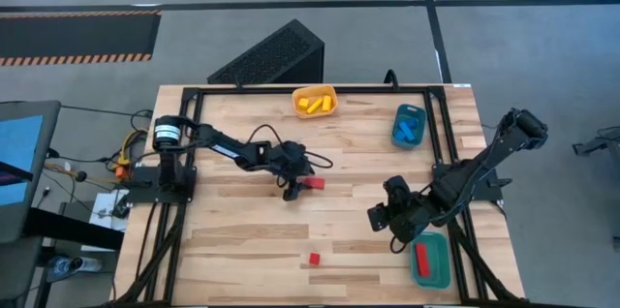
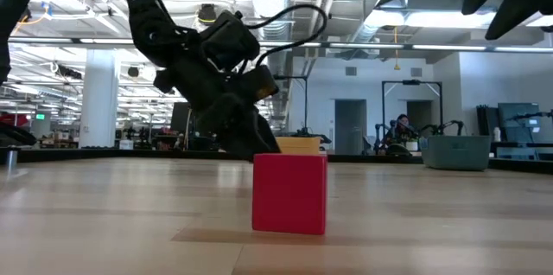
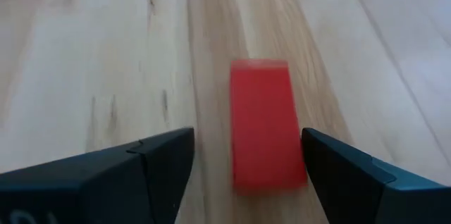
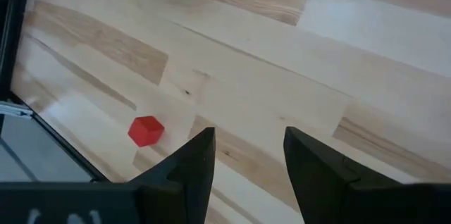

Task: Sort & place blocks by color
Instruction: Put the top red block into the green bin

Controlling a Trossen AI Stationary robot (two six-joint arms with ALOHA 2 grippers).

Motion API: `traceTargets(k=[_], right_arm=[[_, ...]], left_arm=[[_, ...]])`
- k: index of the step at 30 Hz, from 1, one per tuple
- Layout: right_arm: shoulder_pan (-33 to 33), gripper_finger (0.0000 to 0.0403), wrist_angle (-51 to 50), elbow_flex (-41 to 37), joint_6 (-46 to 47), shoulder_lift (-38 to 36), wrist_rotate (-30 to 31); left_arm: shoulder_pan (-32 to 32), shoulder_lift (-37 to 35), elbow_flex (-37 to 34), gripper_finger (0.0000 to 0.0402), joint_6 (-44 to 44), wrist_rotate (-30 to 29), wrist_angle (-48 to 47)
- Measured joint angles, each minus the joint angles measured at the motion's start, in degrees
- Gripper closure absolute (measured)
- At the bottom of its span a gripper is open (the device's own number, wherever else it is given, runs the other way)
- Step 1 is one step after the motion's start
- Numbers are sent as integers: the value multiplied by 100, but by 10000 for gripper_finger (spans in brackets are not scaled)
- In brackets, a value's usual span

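Left end effector point(image 3: 246, 164) wide astride red bar point(image 3: 265, 122), untouched, high view adds red cube point(image 1: 313, 260).

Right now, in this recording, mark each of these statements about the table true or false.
1. The left end effector is open with a red bar between its fingers. True.
2. The orange tray holds blue blocks. False: it holds yellow blocks.
3. A red cube sits loose on the bare table. True.
4. The right end effector grips the red cube. False: it is open and empty, apart from the cube.
5. The teal tray holds a red block. True.
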Motion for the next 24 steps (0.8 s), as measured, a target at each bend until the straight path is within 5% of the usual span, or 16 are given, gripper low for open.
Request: traceTargets(k=[5,12,18,24], right_arm=[[-2,213,-20,0,10,0,41],[-102,213,-20,0,171,0,516],[-449,204,279,0,49,0,1158],[-726,142,1534,0,-952,-92,1440]], left_arm=[[-4,104,3,188,-57,-98,36],[14,81,57,303,-207,-126,-37],[50,-215,385,303,-502,356,-107],[59,-916,795,303,-452,848,-91]])
